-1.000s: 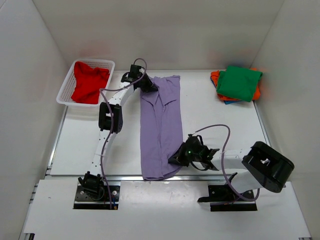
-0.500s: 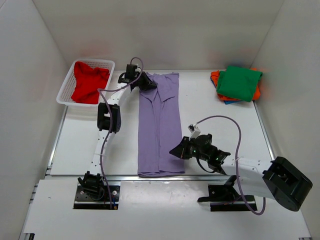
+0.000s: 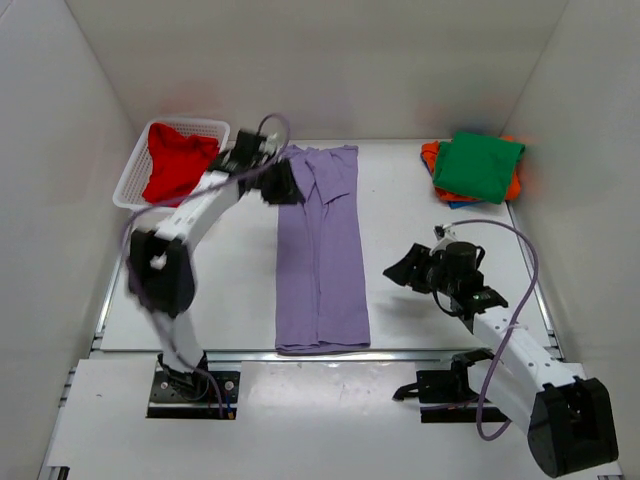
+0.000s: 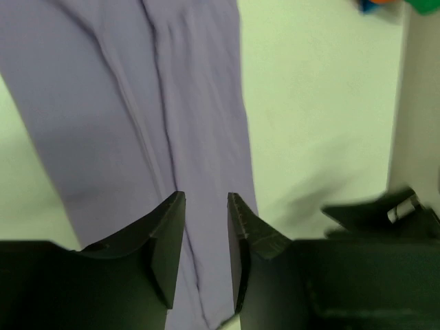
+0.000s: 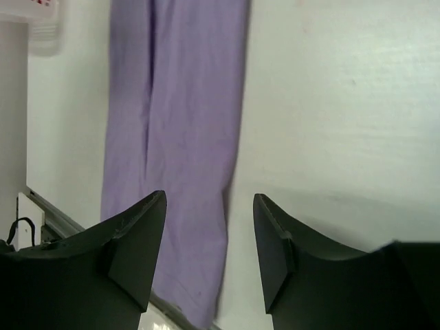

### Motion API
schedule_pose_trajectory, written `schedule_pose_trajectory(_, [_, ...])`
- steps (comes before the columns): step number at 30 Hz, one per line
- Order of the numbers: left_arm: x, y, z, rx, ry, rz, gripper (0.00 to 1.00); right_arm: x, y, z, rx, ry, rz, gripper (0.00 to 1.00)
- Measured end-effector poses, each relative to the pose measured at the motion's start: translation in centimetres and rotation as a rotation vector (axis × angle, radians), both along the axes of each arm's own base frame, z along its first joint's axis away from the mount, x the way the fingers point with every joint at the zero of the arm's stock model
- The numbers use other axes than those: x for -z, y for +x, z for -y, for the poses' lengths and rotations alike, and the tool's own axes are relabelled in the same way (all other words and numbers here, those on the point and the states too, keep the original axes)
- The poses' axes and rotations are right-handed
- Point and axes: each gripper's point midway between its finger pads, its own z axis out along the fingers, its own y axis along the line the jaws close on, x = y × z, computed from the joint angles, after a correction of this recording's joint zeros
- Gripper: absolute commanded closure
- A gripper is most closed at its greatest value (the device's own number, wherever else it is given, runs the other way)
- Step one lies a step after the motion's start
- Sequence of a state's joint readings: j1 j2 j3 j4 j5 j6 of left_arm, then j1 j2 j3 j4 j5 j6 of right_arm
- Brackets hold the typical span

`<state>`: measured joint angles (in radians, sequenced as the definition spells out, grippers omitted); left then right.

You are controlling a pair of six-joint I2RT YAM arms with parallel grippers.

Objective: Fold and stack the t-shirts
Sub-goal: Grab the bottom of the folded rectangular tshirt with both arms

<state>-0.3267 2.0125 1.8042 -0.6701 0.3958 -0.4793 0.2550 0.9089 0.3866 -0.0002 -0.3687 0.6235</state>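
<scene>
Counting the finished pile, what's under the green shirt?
An orange shirt pokes out beneath the green shirt, with a blue sliver below. Anything else under there is covered.

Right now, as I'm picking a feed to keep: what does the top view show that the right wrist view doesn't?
Only the top view shows the green t-shirt at far right and the left tool. Only the right wrist view shows the right tool close up, open and empty. Both show the lavender t-shirt lying flat as a long strip.
</scene>
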Motion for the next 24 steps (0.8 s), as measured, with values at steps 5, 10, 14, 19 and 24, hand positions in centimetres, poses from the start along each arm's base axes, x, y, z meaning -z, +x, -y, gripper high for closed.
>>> schedule_pose_trajectory(5, [0.5,-14.2,-5.1,-0.023,0.003,0.007,0.57,2.3,-3.7,0.1,-0.038,0.004,-0.138,0.46])
schedule_pose_trajectory(10, [7.8,-24.2,-7.4,-0.030,0.051,-0.074,0.61,4.8,-7.7,-1.1,-0.107,0.013,-0.272,0.43])
schedule_pose_trajectory(14, [12.4,-29.9,-8.7,-0.022,0.090,-0.166,0.58,7.0,-10.8,-2.0,-0.156,0.019,-0.373,0.43])
schedule_pose_trajectory(19, [13.5,-31.4,-9.3,-0.061,0.071,-0.156,0.60,7.3,-12.7,-3.7,-0.212,0.040,-0.428,0.47])
schedule_pose_trajectory(24, [14.0,-32.1,-8.9,-0.084,0.022,-0.150,0.59,7.4,-13.6,-5.1,-0.249,0.056,-0.458,0.50])
